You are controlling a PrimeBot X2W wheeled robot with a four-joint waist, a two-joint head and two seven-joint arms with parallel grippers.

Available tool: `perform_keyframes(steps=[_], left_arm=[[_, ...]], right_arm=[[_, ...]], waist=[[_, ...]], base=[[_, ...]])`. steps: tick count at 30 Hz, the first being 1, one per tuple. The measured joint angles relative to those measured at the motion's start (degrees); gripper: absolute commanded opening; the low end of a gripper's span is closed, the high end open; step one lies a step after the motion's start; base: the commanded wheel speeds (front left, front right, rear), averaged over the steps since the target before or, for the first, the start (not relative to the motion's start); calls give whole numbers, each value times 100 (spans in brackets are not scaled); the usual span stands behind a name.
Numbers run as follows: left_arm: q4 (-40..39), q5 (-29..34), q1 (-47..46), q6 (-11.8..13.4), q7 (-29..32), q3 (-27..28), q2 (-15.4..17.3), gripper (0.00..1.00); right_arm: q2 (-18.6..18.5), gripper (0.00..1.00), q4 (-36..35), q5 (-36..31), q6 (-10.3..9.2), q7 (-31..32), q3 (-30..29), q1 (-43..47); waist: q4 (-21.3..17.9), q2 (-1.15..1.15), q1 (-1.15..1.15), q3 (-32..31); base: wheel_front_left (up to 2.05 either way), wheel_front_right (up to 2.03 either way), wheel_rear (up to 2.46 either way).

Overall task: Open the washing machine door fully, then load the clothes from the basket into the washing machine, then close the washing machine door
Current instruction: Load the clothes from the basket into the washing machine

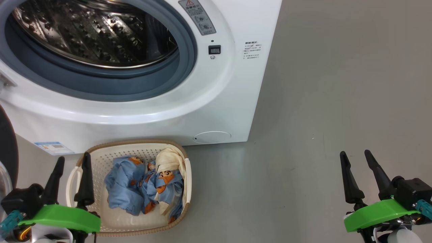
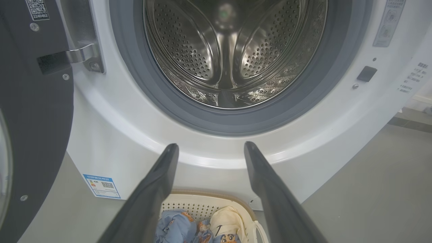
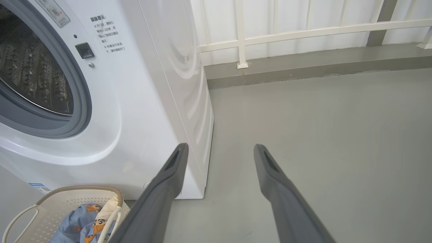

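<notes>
The washing machine door (image 2: 33, 135) is opened; loading is next. The left gripper (image 1: 74, 156) and right gripper (image 1: 355, 152) are held wide, empty. The clothes (image 1: 128, 189) must be grabbed from the basket (image 1: 135, 142).

Cut off by the frame left of the left gripper (image 2: 211, 145): most of the washing machine door (image 2: 33, 118), its glass down to a sliver. Cropped above the fingertips: the top of the washing machine (image 2: 111, 135) drum. Hidden behind and below the two fingers: much of the basket (image 2: 202, 199) and the clothes (image 2: 175, 226). Too small to read: print on the blue label (image 2: 101, 185) left of the fingers. Left of the right gripper (image 3: 221, 145), basket clipped at the corner.
</notes>
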Motion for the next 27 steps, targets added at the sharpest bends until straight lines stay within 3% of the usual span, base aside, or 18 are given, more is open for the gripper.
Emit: perform_keyframes(steps=[16, 27], left_arm=[[88, 0, 1, 0, -1, -73, -2, 100], [1230, -76, -528, 0, 4, -470, -20, 100]], right_arm=[[52, 100, 26, -1, 0, 0, 18, -10], [220, 100, -172, -59, 0, 0, 62, -357]], waist=[[-13, 0, 0, 76], [-46, 0, 0, 628]], base=[[0, 0, 0], [0, 0, 0]])
